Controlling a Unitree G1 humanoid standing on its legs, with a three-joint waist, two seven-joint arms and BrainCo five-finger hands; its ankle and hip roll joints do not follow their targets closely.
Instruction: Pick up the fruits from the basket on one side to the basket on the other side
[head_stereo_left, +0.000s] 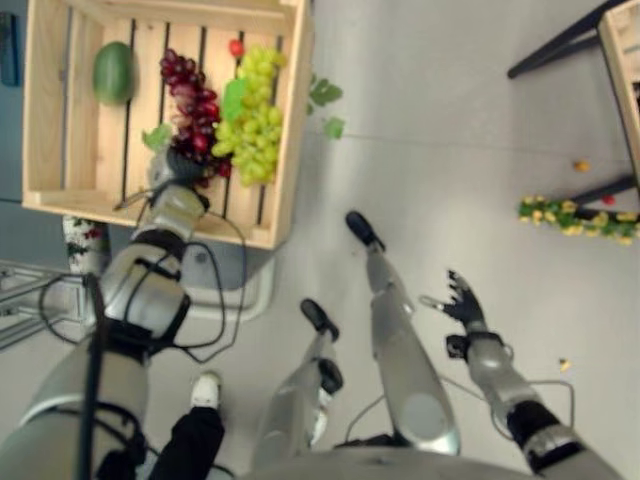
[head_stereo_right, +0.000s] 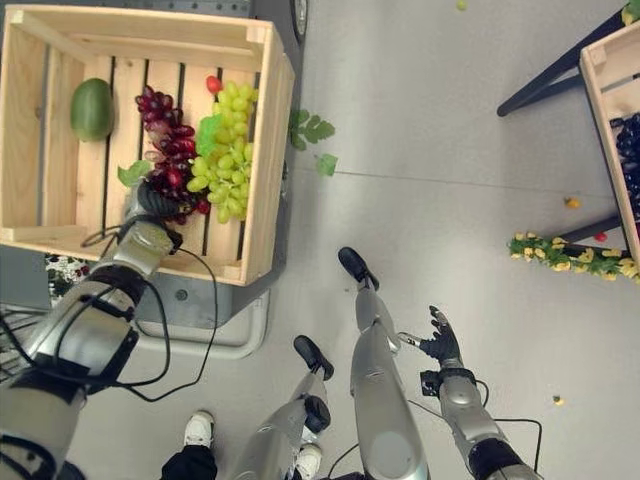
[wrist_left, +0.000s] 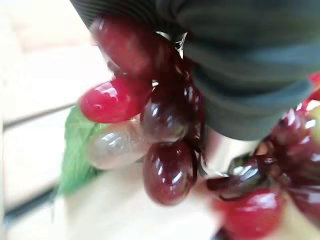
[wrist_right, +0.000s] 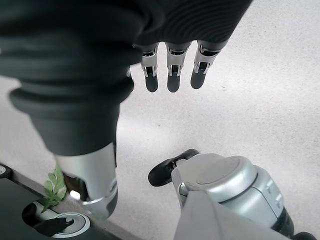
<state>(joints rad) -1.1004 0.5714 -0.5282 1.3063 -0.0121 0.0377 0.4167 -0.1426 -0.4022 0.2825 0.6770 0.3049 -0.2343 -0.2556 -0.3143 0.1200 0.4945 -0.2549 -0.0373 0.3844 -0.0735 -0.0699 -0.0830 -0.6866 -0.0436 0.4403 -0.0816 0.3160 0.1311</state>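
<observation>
Grapes, dark red (head_stereo_right: 165, 140), lie in a bunch on the slats of the wooden crate (head_stereo_right: 268, 150) at the robot's left, with the green grapes (head_stereo_right: 225, 150) touching them on the side nearer the crate's right wall. A small red fruit (head_stereo_right: 213, 84) sits at the far tip of the green bunch, and a small green watermelon (head_stereo_right: 90, 108) lies apart by the crate's left side. The left robot hand (head_stereo_right: 150, 200) is down on the near end of the red bunch; in the left wrist view its dark cover presses among glossy red grapes, but its fingers are hidden, so I cannot tell whether they grip. A green leaf (head_stereo_right: 133, 173) lies just beside that hand. The right robot hand (head_stereo_right: 438, 343) hangs over the grey floor (head_stereo_right: 450, 200), well apart from the crate, fingers straight and holding nothing. At the far right stands a second crate (head_stereo_right: 610, 110), with a yellow flower sprig (head_stereo_right: 575, 255) on the floor near it.
</observation>
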